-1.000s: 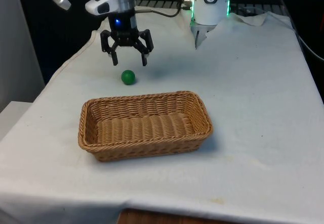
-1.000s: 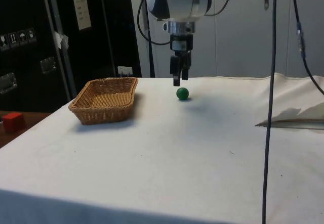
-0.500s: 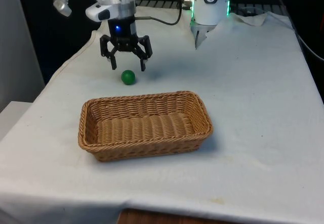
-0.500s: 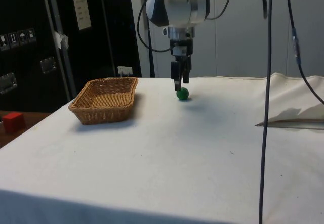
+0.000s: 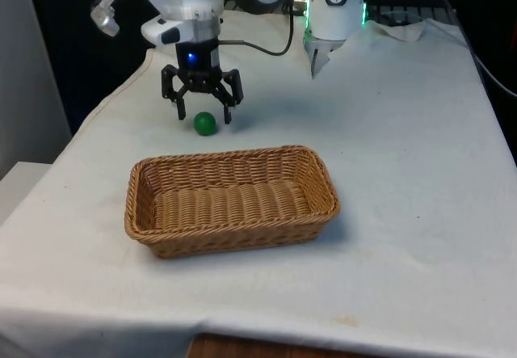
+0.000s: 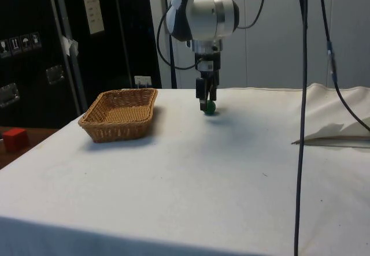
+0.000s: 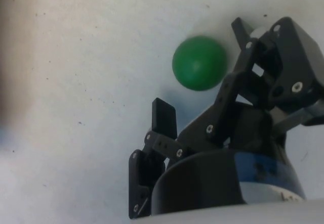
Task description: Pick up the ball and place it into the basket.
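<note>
- Front view: the wicker basket (image 5: 232, 200) sits on the white-clothed surface (image 5: 404, 148) with its long axis running from the front view's left to its right, and I see nothing inside it, only bare weave.
- Front view: the green ball (image 5: 205, 123) rests on the cloth just beyond the basket's far rim, apart from it, towards the front view's left end of that rim. Being round, it has no long axis and points no way.
- Front view: my jaws (image 5: 203, 117) hang low over the ball, spread wide, one finger on each side of it; whether either finger touches it I cannot tell.
- Side view: the basket (image 6: 120, 114) stands well apart from the ball (image 6: 209, 108), and its inside looks bare here too.
- Side view: my jaws (image 6: 206, 101) overlap the top of the ball, which still rests on the surface (image 6: 191, 175).
- Wrist view: the ball (image 7: 199, 63) lies on the cloth between my fingers (image 7: 164, 118), the jaws (image 7: 202, 77) wide open around it, with a gap showing on the nearer finger's side.
</note>
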Robot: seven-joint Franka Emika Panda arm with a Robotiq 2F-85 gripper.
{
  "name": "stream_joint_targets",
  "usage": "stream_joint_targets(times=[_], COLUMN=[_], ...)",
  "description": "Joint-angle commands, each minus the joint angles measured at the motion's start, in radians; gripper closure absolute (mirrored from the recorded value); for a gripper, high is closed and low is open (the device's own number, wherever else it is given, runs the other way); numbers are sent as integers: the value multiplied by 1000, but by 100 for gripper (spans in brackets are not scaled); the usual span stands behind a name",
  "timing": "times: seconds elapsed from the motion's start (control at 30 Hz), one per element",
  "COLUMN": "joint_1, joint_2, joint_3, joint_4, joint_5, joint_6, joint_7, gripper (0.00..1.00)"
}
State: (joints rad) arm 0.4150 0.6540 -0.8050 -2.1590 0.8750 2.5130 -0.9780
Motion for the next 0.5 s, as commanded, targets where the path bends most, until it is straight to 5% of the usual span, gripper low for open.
stream_joint_targets(times=[0.0,0.03,0.47], joint_1=[0,-7,-2], joint_2=[4,11,35], joint_3=[1,13,14], joint_4=[1,9,15], joint_5=[4,21,30], joint_6=[4,23,39], joint_7=[-2,-12,-8], gripper=[0,0,0])
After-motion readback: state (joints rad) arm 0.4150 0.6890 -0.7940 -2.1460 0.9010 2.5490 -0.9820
